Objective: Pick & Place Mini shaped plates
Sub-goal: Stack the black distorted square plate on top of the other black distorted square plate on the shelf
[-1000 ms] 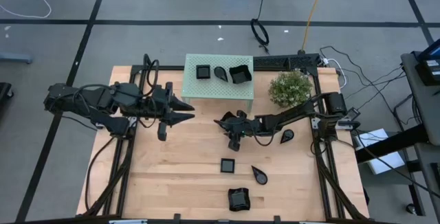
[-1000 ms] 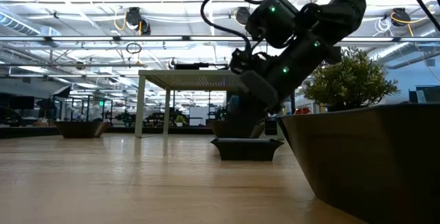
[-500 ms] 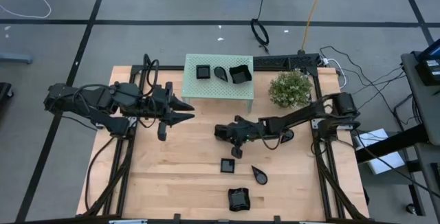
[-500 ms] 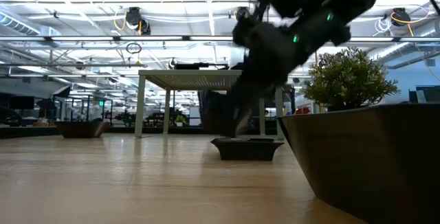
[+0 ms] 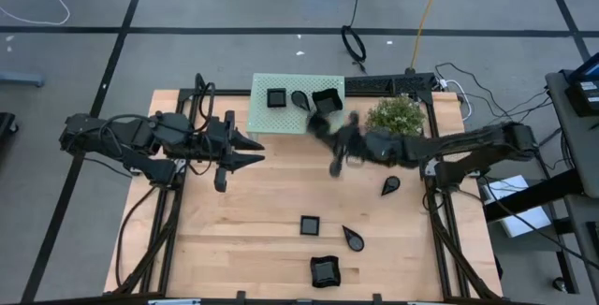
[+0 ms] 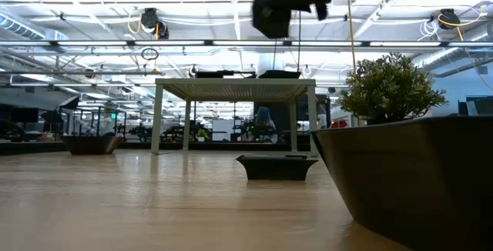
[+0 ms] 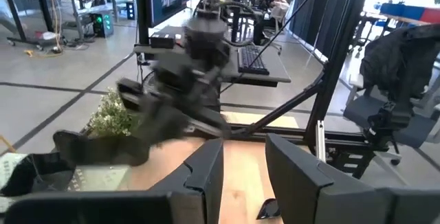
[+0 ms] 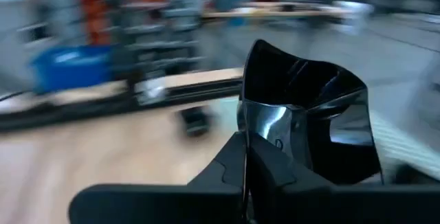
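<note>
Pale wood makes up the worktop, set on a grey floor with dark tape lines. Above it the right tool is clenched on the rim of a curved-rim square plate, glossy black with flared, wavy walls; in the high view this tool is a blur just beside the front edge of the mint-green stand, and the low view shows the plate carried high above the stand's top. On the stand lie three more black dishes: a small square plate, a teardrop plate and a larger curved-rim plate. A bushy plant stands just beside the right arm, between it and the stand's far corner. On the bare wood lie another teardrop dish, a small square dish, a teardrop and a curved-rim square near the front edge. The left tool hangs released over the left side, well apart from every plate.
</note>
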`<action>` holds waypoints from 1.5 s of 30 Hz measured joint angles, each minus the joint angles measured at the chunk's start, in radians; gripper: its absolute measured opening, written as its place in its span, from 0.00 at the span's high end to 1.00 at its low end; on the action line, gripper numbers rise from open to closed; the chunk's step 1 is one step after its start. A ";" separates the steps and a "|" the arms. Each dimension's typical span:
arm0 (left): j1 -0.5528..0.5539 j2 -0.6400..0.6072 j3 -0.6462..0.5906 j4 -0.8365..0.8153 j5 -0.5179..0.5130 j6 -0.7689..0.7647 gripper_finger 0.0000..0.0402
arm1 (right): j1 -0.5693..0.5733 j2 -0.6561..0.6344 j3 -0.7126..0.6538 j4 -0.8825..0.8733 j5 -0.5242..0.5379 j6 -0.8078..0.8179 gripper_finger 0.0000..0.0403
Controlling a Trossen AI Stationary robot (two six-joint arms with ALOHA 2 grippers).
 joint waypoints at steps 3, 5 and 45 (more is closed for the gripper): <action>0.006 0.000 0.000 0.006 -0.019 0.022 0.72 | -0.099 -0.020 0.000 -0.010 0.020 0.097 1.00; 0.011 0.000 0.000 0.010 -0.041 0.025 0.72 | -0.163 -0.017 0.006 -0.022 0.018 0.183 1.00; 0.082 0.000 0.000 0.075 -0.211 0.323 0.72 | -0.464 0.120 0.301 -0.658 -0.455 -0.774 1.00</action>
